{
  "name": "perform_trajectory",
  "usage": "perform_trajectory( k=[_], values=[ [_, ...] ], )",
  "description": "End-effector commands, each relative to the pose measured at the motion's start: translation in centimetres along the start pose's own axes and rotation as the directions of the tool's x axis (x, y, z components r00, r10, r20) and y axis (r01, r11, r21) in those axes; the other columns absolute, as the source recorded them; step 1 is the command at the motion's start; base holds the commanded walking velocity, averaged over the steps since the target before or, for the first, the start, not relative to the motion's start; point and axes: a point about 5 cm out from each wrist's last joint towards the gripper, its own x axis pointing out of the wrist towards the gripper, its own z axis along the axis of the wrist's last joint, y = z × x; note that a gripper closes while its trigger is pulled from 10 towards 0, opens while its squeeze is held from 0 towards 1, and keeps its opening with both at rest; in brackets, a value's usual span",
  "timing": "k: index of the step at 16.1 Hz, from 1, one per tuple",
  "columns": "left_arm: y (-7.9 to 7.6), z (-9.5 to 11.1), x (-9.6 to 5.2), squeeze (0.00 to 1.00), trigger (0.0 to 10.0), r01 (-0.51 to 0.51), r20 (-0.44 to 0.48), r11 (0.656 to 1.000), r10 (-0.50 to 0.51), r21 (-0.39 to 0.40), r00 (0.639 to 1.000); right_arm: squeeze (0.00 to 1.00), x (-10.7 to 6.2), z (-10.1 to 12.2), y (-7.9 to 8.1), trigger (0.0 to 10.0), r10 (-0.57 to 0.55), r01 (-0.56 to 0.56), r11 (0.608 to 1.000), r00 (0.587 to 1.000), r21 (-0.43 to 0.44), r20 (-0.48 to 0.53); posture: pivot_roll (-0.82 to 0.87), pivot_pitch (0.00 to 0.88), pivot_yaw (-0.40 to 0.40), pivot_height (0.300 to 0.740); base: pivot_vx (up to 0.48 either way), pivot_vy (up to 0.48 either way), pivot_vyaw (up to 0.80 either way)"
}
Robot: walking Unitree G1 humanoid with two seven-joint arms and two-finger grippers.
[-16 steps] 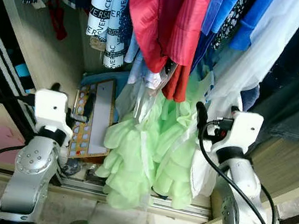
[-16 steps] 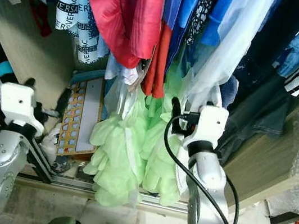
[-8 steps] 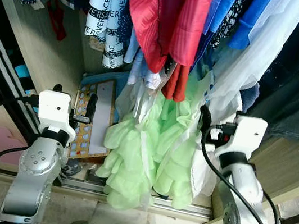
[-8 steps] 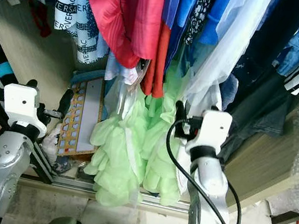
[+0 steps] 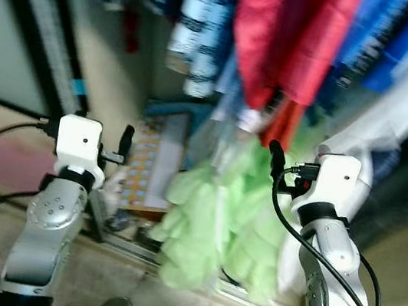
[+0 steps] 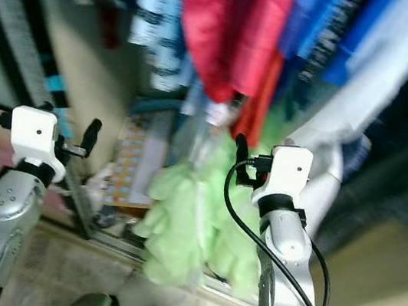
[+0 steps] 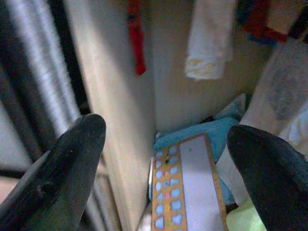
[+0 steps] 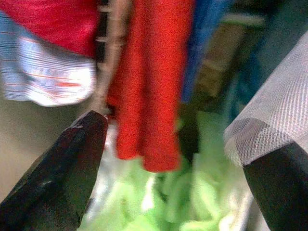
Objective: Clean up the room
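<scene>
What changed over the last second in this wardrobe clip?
The whole view has shifted and blurred, so the camera moved. Nothing was grasped or released. The left gripper and right gripper stay raised and open before the hanging clothes, with the green garment and board unmoved.

Both head views are smeared by motion blur: the hanging clothes (image 5: pixel 299 44) and the green garment (image 5: pixel 217 217) below them lose their edges, while the silver arms stay fairly sharp. Light is even and moderate. The wrist views are soft, darkest beside the wardrobe's sliding door (image 7: pixel 29 86).
</scene>
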Motion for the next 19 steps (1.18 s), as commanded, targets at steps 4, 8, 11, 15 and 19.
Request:
perform_trajectory(
  k=[4, 8, 11, 15, 19],
  values=[
    [-1.0, 0.0, -0.8, 0.0, 10.0, 0.005, -0.024, 1.0, -0.006, -0.031, 1.0, 0.0, 0.0, 0.1, -0.3, 10.0, 0.009, -0.009, 1.0, 1.0, 0.016, -0.013, 0.01, 0.0, -0.057, 0.74, 0.0, 0.0, 0.8],
    [-0.6, 1.0, -0.1, 0.0, 10.0, -0.018, 0.011, 0.999, 0.019, -0.03, 1.0, 0.0, 0.2, 0.2, -0.2, 10.0, 0.024, -0.024, 1.0, 1.0, 0.017, -0.012, 0.02, 0.0, -0.062, 0.74, 0.0, 0.0, 0.8],
    [-0.7, 0.7, -0.3, 0.0, 10.0, -0.014, -0.004, 1.0, 0.014, -0.014, 1.0, 0.0, 0.3, 0.3, -0.3, 10.0, 0.023, -0.023, 0.999, 1.0, 0.025, -0.006, 0.02, 0.0, -0.058, 0.74, 0.0, 0.0, 0.8],
    [-0.4, 0.3, -0.4, 0.0, 10.0, -0.074, -0.037, 0.997, 0.073, -0.02, 0.997, 0.0, 0.1, 0.0, -0.3, 10.0, 0.021, -0.019, 0.997, 1.0, 0.075, -0.023, 0.03, 0.0, -0.052, 0.74, 0.0, 0.0, 0.74],
    [0.1, 0.0, -0.8, 0.0, 10.0, -0.095, -0.064, 0.995, 0.093, -0.03, 0.994, 0.0, -1.6, -0.6, -0.7, 10.0, 0.048, -0.043, 0.997, 0.997, 0.066, -0.068, 0.02, 0.0, -0.047, 0.74, 0.0, 0.0, 0.2]
  ],
)
